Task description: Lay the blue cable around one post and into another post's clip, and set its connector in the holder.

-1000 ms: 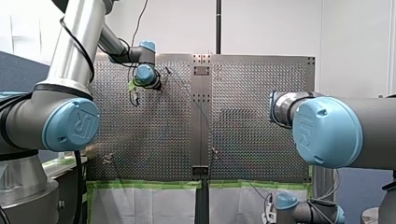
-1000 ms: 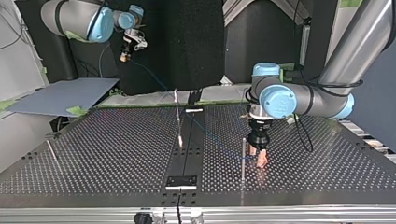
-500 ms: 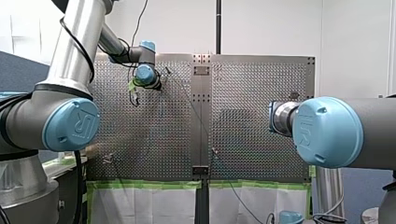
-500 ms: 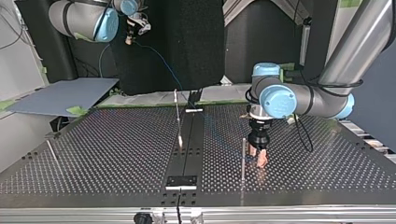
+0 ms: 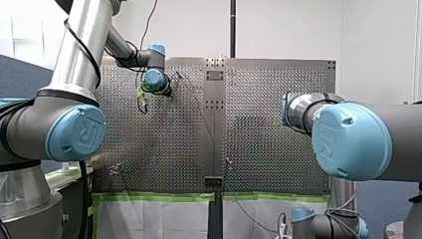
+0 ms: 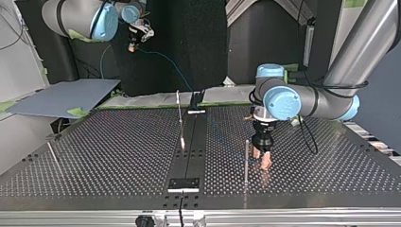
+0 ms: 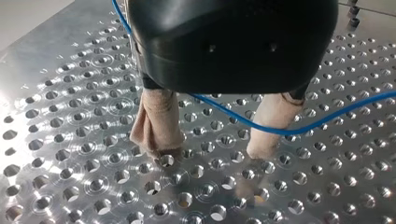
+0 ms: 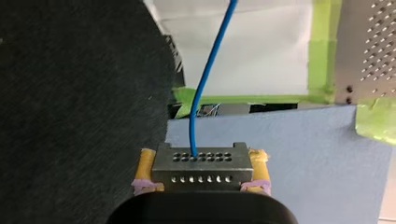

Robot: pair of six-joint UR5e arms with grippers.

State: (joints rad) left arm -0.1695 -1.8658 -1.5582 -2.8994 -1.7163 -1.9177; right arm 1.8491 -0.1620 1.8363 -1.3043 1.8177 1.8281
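Note:
The blue cable (image 8: 205,84) rises from a small metal connector (image 8: 201,168) with rows of holes; my right gripper (image 8: 201,186) has its yellow pads shut on it. In the top view that gripper (image 6: 134,45) hangs high beyond the table's back edge, and the cable (image 6: 168,64) slopes down from it toward the table. My left gripper (image 7: 210,149) stands open with its beige fingertips on the perforated plate, the cable (image 7: 280,132) running loosely between its fingers. It stands (image 6: 262,160) just beside a thin upright post (image 6: 246,158).
A second post (image 6: 179,116) stands by the table's centre strip, a third (image 6: 52,153) near the top view's left edge. A black holder plate (image 6: 184,183) sits on the centre strip near the front. A blue board (image 6: 61,97) lies off the table's back left.
My right gripper rose with the connector, then dipped slightly and shifted to the top view's right; the cable swung with it. My left gripper has stayed put by the post.

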